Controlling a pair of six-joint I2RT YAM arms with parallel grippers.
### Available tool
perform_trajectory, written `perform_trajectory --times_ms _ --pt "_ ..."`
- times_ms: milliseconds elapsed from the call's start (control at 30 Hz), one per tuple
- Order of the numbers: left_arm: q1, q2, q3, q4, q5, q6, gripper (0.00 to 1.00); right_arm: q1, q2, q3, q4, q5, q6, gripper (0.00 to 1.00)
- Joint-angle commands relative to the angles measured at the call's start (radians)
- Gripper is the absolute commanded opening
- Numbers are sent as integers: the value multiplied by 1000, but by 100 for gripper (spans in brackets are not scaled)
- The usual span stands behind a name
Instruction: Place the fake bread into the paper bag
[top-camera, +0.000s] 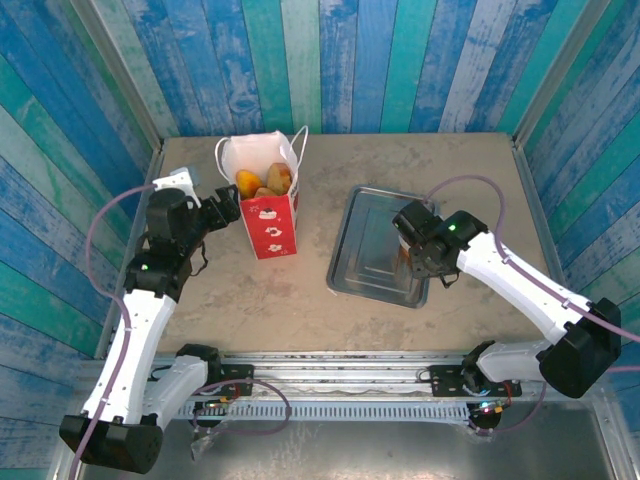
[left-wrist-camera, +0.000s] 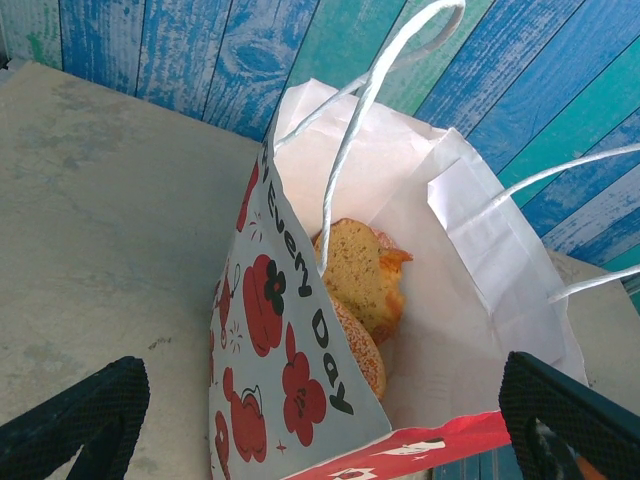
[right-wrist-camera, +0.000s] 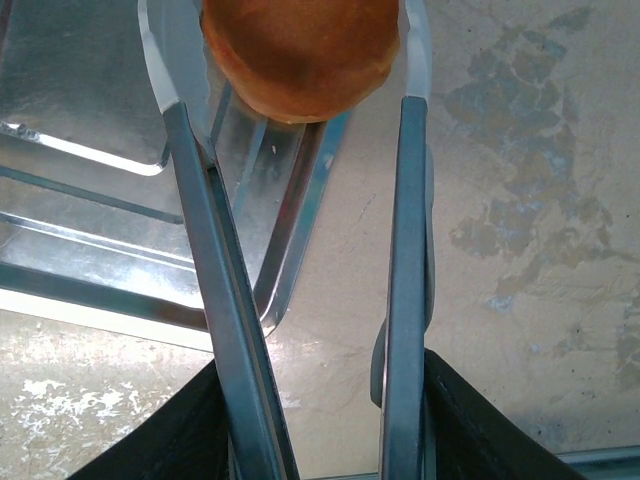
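The paper bag (top-camera: 270, 225) stands upright at the back left of the table, white with red fruit prints and red side panels. Several pieces of fake bread (top-camera: 265, 182) lie inside it. In the left wrist view a speckled bread slice (left-wrist-camera: 360, 275) rests on a sesame bun (left-wrist-camera: 368, 355) within the bag (left-wrist-camera: 285, 370). My left gripper (top-camera: 215, 215) is open at the bag's left side, its fingers spread either side of the bag's near corner (left-wrist-camera: 320, 430). My right gripper (top-camera: 415, 245) holds metal tongs (right-wrist-camera: 215, 280). The tongs are open around a round golden-brown bun (right-wrist-camera: 300, 50) at the tray's edge.
A grey metal tray (top-camera: 365, 265) lies right of the bag, with its rim (right-wrist-camera: 290, 230) under the tongs. The bag's white cord handles (left-wrist-camera: 360, 110) stick up over its mouth. Blue plank walls close in the table on three sides.
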Motion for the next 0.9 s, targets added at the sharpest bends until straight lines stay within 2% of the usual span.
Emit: perform_trajectory --times_ms 0,867 --pt "-3 -11 -8 1 -16 -7 94 -13 2 -15 1 8 -7 47" --pt "-2 -9 -4 -6 -19 2 94 -23 94 -22 0 17 -36 48"
